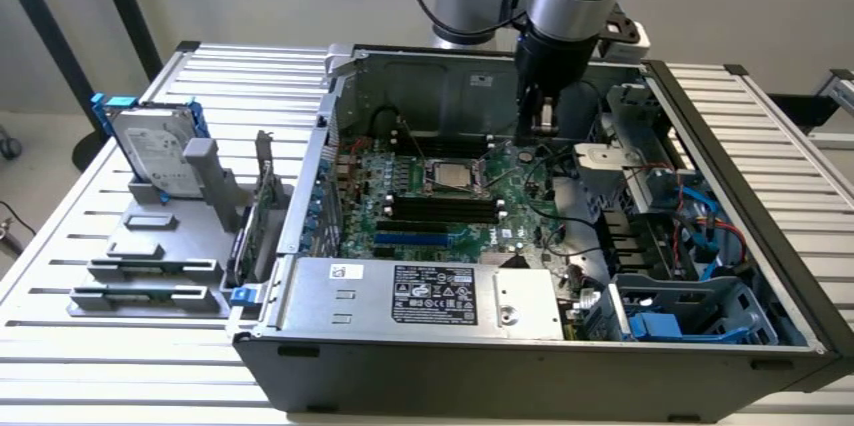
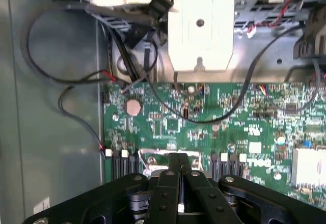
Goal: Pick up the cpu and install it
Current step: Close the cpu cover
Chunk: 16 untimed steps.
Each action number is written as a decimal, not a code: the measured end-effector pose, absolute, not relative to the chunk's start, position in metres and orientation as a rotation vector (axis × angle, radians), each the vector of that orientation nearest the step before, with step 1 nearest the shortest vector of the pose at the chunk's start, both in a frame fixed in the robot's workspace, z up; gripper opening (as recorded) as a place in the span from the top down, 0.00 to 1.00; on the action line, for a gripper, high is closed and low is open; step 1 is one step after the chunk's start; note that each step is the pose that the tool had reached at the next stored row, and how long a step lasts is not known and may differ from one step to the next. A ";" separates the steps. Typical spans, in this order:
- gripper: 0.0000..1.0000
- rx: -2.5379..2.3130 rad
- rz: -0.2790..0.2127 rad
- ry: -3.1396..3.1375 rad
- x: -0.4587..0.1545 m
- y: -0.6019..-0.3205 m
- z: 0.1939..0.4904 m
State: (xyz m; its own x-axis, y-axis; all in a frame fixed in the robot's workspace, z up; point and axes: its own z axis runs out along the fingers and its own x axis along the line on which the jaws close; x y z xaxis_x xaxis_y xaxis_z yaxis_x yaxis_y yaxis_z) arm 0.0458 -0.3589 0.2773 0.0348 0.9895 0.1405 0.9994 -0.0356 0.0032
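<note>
The cpu (image 1: 455, 177) is a small silvery square lying flat in the socket frame on the green motherboard (image 1: 514, 231) inside the open computer case (image 1: 534, 361). My gripper (image 1: 545, 129) hangs above the board, toward the exterior view's right of the socket and farther back. It is shut, and its black fingertips (image 2: 178, 159) press together with nothing visible between them. In the wrist view the fingers cover part of a pale socket frame (image 2: 148, 159) on the motherboard (image 2: 204, 117).
Black cables (image 2: 66, 81) loop beside the board near the case wall. A white bracket (image 2: 199, 30) stands past the board's far edge. Long black memory slots (image 1: 434, 208) and a silver power supply (image 1: 427, 296) lie nearer. A hard drive with blue brackets (image 1: 154, 151) stands outside the case on a grey rack.
</note>
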 end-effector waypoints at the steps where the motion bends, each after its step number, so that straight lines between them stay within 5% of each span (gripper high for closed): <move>1: 0.89 -2.188 -0.158 -2.113 0.050 -0.359 0.277; 16: 0.89 -2.188 -0.158 -2.113 0.071 -0.357 0.254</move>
State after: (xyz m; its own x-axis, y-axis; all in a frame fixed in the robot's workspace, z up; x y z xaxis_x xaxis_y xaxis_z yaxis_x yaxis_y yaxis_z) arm 0.0714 -0.3567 0.2539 0.0345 0.9894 0.1407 0.9994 -0.0353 0.0032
